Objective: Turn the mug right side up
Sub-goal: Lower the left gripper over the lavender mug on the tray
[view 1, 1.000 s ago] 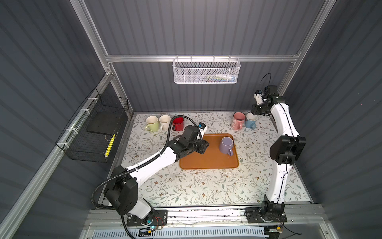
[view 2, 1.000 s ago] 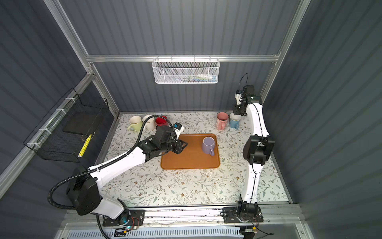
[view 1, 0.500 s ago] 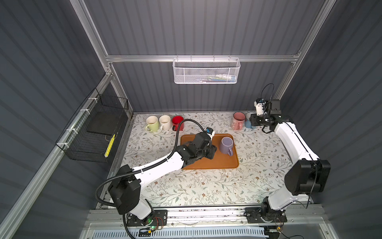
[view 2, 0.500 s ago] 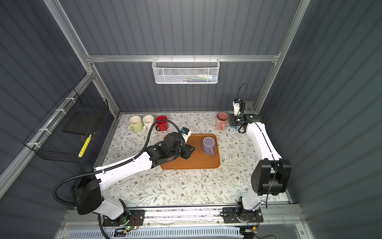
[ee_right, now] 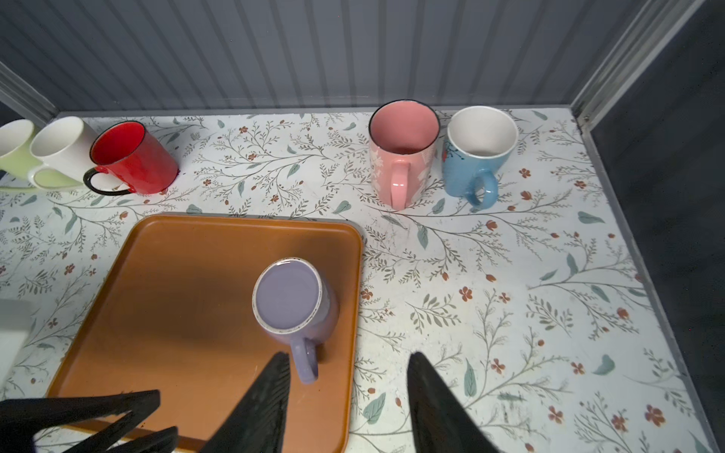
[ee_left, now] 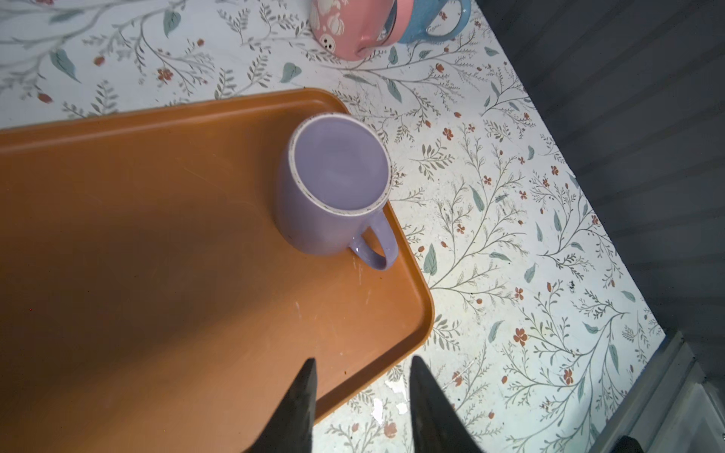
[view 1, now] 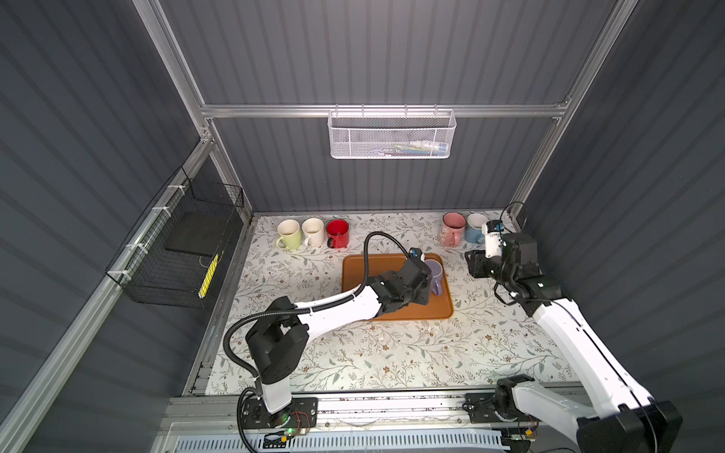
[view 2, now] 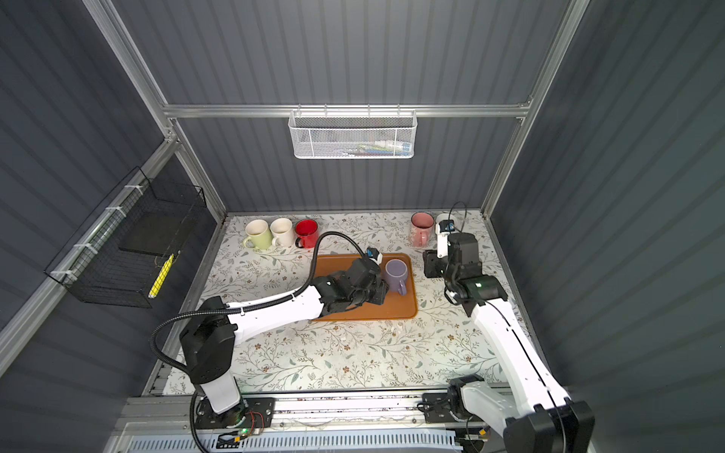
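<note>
The mug (ee_left: 310,223) is found inverted on the tray (ee_left: 157,243), close to a tray corner, ahead of the left tool (ee_left: 363,359) and slightly off its line of reach. Its long axis is upright, with the flat base (ee_left: 339,164) uppermost and the mouth set down on the tray. The handle (ee_left: 378,245) is turned toward the tool's side of the body. The left tool is seen with its fingers parted and nothing between them. The right tool (ee_right: 349,355) is likewise spread and empty. In both top views the left tool is placed just beside the mug, while the right tool is held apart from it, beyond the tray edge; the left is judged the nearer. A sideways grasp across the wall, followed by a half roll, is judged to be required. The mug is of glazed lavender ceramic, smooth and gently rounded, with a rough speckled ring at the base edge. The tray is of smooth orange plastic, lightly scuffed, with a raised lip and rounded corners. The counter (ee_right: 510,294) is covered in a floral print.
</note>
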Available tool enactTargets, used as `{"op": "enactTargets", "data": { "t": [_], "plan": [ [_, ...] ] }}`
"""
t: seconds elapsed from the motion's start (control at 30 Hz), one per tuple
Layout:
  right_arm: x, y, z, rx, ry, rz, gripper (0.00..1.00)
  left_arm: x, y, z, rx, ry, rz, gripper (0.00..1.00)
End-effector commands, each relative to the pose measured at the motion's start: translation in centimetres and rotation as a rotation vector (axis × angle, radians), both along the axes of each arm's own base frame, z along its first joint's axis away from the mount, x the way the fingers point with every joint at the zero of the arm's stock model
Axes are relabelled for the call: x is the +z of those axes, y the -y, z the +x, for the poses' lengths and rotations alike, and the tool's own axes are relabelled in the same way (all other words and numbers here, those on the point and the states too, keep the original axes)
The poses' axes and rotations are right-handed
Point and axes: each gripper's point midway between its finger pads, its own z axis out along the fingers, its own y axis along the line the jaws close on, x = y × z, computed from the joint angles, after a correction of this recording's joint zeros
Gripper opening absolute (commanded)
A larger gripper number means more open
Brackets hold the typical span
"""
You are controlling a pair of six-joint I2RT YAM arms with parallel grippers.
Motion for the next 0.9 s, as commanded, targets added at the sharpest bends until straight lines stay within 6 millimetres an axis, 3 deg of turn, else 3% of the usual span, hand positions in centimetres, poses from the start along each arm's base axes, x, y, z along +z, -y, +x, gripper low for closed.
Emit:
{"op": "enactTargets", "data": {
  "t": [0.0,0.17,0.33,0.57,0.87],
  "plan": [
    [-0.9,1.0,-1.2,-0.063,-0.022,0.007,0.52,-0.3,1.2,-0.5,0.048,-0.058,-0.013,0.40],
    [-1.1,0.5,-1.0,-0.052,-0.017,0.041,0.58,-1.5,3.6,-0.8,0.051,-0.095,-0.025,0.42],
    [-1.2,-0.4,-0.7,-0.018,-0.013,0.084,0.64,-3.1,4.9,0.2,0.101,-0.120,-0.016,0.43],
    [-1.4,-0.9,-0.8,0.007,-0.024,0.095,0.66,-6.7,5.1,1.4,0.202,-0.160,0.064,0.44],
    [-0.7,-1.1,-1.0,0.021,0.012,0.112,0.69,-7.5,5.4,2.6,0.252,-0.136,0.075,0.49]
  ]
}}
